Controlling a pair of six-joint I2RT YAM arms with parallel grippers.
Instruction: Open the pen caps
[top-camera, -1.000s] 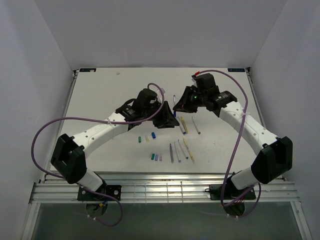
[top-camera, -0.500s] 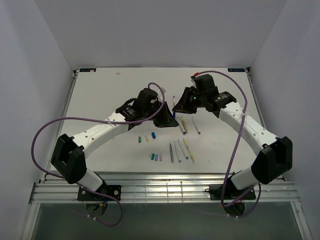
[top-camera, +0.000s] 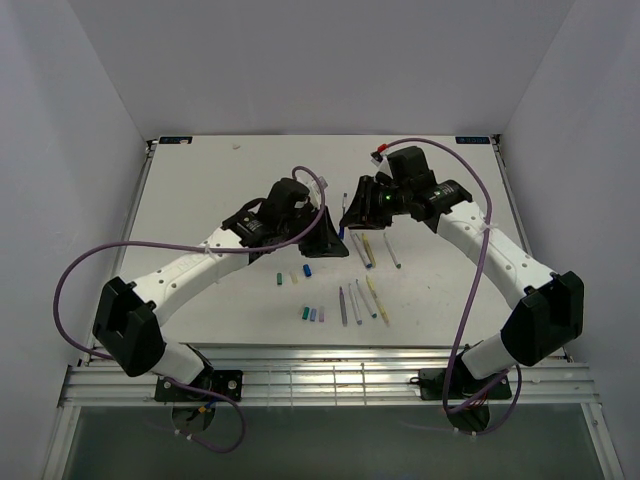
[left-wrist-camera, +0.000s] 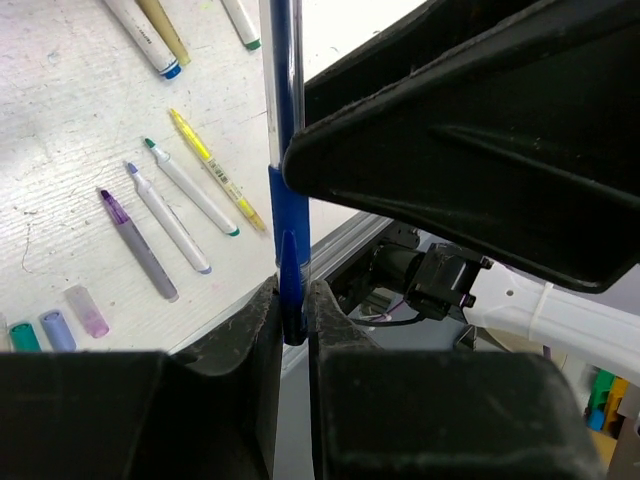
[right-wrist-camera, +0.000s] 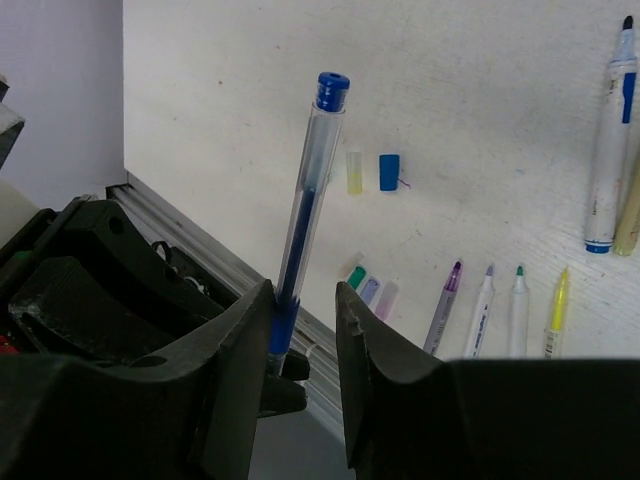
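Above the middle of the white desk (top-camera: 220, 190) the two arms meet over a single blue pen (right-wrist-camera: 310, 180). The left claw (left-wrist-camera: 291, 300) is clamped tight on the pen's blue clipped cap (left-wrist-camera: 289, 215), with the fingers pressing it from both sides. The clear barrel stands up out of that grip, and its blue end plug points away from the desk.

The right claw (right-wrist-camera: 303, 300) sits just past the cap, around the pen's blue grip section. Its fingers stand apart, wider than the barrel, and the pen lies against one of them. In the left wrist view the right claw fills the upper right as a dark mass, its edge touching the pen right at the top of the grip section.

On the desk below, a green, a pale yellow and a blue loose cap (top-camera: 307, 270) lie in a short line. Nearer the arm bases, a green, a blue and a purple cap form a row of three (top-camera: 313, 314), side by side. Just right of that row lie four uncapped pens (left-wrist-camera: 168, 220), with purple, lilac, green and yellow tips. Three more pens (left-wrist-camera: 145, 35) lie farther back, under the claws.
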